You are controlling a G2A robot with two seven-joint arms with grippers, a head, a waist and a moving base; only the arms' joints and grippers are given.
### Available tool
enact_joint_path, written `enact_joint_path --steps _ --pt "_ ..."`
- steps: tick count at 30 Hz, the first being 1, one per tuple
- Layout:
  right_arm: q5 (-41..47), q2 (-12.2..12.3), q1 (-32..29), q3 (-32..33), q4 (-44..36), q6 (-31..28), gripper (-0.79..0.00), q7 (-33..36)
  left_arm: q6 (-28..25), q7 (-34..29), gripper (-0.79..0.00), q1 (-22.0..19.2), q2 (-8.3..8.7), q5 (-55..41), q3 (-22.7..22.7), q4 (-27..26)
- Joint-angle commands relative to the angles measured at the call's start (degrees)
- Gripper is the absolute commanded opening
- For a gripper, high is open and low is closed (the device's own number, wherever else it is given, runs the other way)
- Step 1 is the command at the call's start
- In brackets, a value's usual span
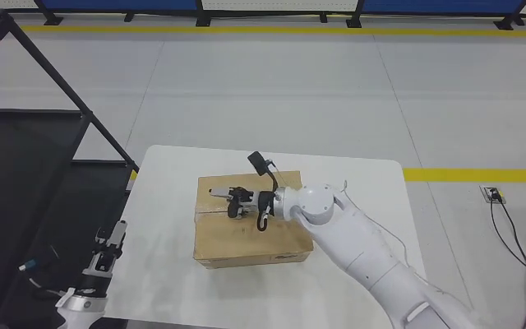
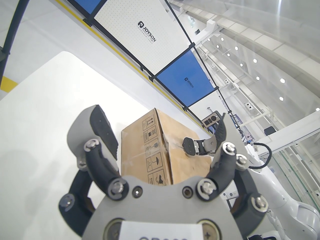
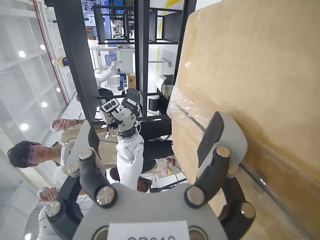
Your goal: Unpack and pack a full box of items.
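From above, your right arm is lying across the closed brown cardboard box [image 1: 246,234] at the middle of the white rectangular table [image 1: 164,280], with the right gripper [image 1: 228,201] spread wide over the seam at the box's left end and the left gripper [image 1: 109,240] held raised off the table's left near corner. Your left wrist camera is showing the left gripper [image 2: 162,126] gaping, holding nothing, pointing at the box from well apart. Your right wrist camera is adding that one finger pad [image 3: 211,136] is lying close along the box top beside the clear tape [image 3: 180,103]; contact I cannot tell.
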Motion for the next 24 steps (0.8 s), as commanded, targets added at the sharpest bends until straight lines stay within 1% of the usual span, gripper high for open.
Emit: enact_joint_path --steps 1,3,16,24 --pt "-0.9 -0.6 0.5 -0.6 0.4 0.9 0.000 -1.6 -0.2 0.0 0.000 0.1 0.08 -0.3 -0.1 0.2" --pt "-1.4 -1.3 0.8 -1.3 0.6 1.6 0.000 -3.2 -0.4 0.0 0.000 0.2 0.18 -0.5 -0.2 0.3" --pt "-1.4 -5.3 2.8 -3.7 3.9 -0.2 0.000 -3.0 -1.7 -0.4 0.000 0.6 0.91 -3.7 -2.6 1.9" --pt "-0.4 -8.2 4.3 -4.9 7.5 -1.4 0.000 -2.7 -2.4 -0.9 0.000 0.9 1.35 -5.3 -3.8 2.6"
